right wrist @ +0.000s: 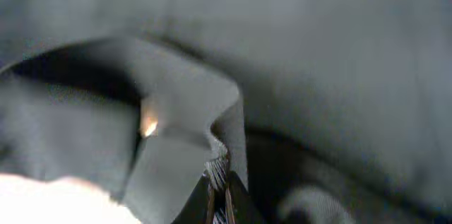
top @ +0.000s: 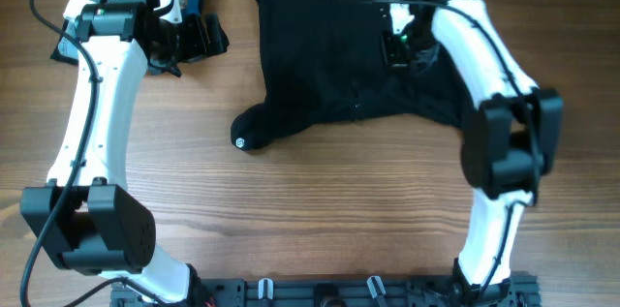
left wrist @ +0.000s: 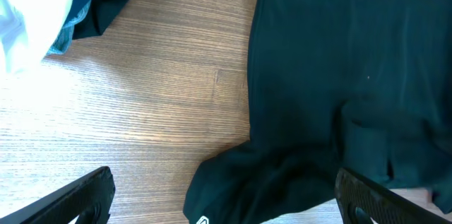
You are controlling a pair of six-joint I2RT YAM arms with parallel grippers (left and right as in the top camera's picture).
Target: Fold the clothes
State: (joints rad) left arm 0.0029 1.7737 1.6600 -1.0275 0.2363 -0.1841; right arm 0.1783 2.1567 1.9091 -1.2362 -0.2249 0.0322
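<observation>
Your shirt [top: 329, 46] lies spread on the worktop [top: 320, 210] in the upper middle of the overhead frame. One sleeve [top: 260, 131] trails down to the left, with the logo [top: 240, 141] at its tip. The right claw [right wrist: 220, 192] is pressed together on a raised ridge of the black cloth toward the shirt's right side, and the wrist view shows fabric pinched between the tips. The view is too dark and close to tell how many layers it has caught. The left claw [left wrist: 224, 181] is spread wide and holds nothing. It hangs at the upper left near the stack [left wrist: 49, 19], with the shirt's left edge in its view.

The step looks like a first fold from the right. Lift only enough to clear the worktop. Then carry the pinch toward the left edge in a low arc, so the cloth lays over flat rather than bunching. Watch for the whole shirt dragging. If it slides, bring the left claw down on the near edge to pin it. Keep the sleeve out of the fold until the body is squared.
</observation>
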